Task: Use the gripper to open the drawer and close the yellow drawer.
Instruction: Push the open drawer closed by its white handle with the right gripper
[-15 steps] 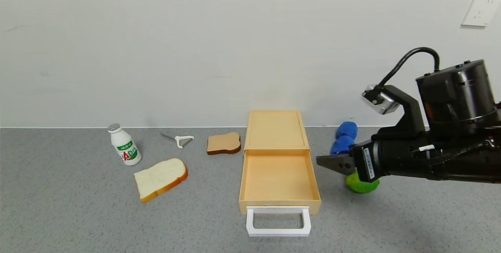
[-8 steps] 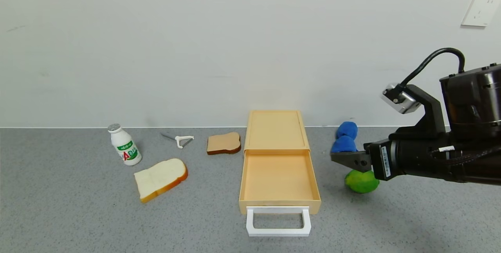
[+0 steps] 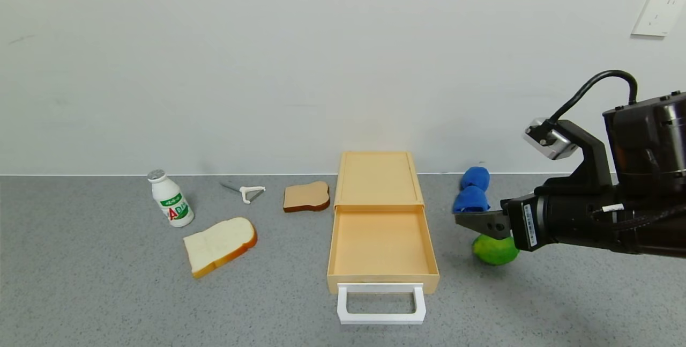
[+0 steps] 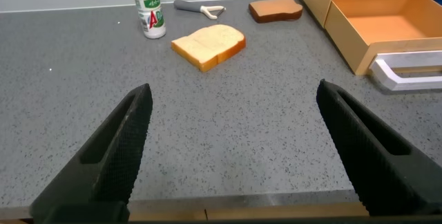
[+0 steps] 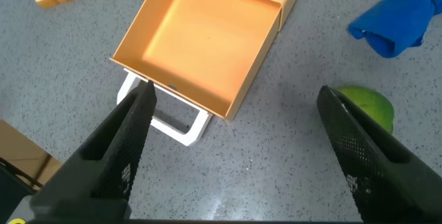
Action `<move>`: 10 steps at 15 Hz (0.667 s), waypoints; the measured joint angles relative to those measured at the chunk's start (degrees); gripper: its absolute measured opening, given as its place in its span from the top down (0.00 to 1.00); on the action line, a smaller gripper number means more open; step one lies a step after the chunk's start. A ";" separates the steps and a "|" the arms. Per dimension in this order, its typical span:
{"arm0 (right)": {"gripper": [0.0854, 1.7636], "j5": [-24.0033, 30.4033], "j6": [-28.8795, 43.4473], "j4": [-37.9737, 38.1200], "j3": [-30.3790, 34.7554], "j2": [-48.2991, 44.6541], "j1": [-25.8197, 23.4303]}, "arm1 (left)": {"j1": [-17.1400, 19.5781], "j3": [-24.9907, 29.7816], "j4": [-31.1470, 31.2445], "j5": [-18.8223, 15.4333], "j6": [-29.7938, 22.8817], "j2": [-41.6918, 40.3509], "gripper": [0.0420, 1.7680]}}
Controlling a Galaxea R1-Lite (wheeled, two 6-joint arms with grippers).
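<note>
The drawer [image 3: 381, 242] sits pulled fully out of its pale yellow box at the middle of the grey counter [image 3: 107, 293], its white loop handle [image 3: 381, 304] facing the robot; so the opening is done and the closing is what is left, by my reading. The right gripper [image 3: 465, 221] hangs above the counter just off the drawer's right side, over a green fruit [image 3: 496, 250] and near a blue cloth [image 3: 471, 191]; its jaws stand wide apart with nothing between them. The left gripper [image 4: 231, 148] waits high over the counter's near edge, also spread and empty (1 arm's job, this). To close cleanly: swing in front of the handle, press squarely on the front panel's centre and push straight toward the wall; off-centre contact could skew the light box.
</note>
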 joint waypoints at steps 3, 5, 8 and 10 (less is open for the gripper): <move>0.03 -3.00 1.12 0.50 0.06 0.30 1.21 | 0.00 0.00 0.00 0.00 0.00 0.00 0.03; 0.03 -8.12 4.49 0.57 0.11 1.06 4.00 | 0.00 0.00 0.00 0.00 0.00 0.00 0.03; 0.03 -16.38 9.57 0.69 -0.22 3.60 9.92 | 0.00 0.00 0.00 0.00 -0.02 0.00 0.03; 0.03 -21.32 12.68 0.66 -0.57 6.21 13.73 | 0.00 0.00 0.00 0.00 0.00 0.00 0.03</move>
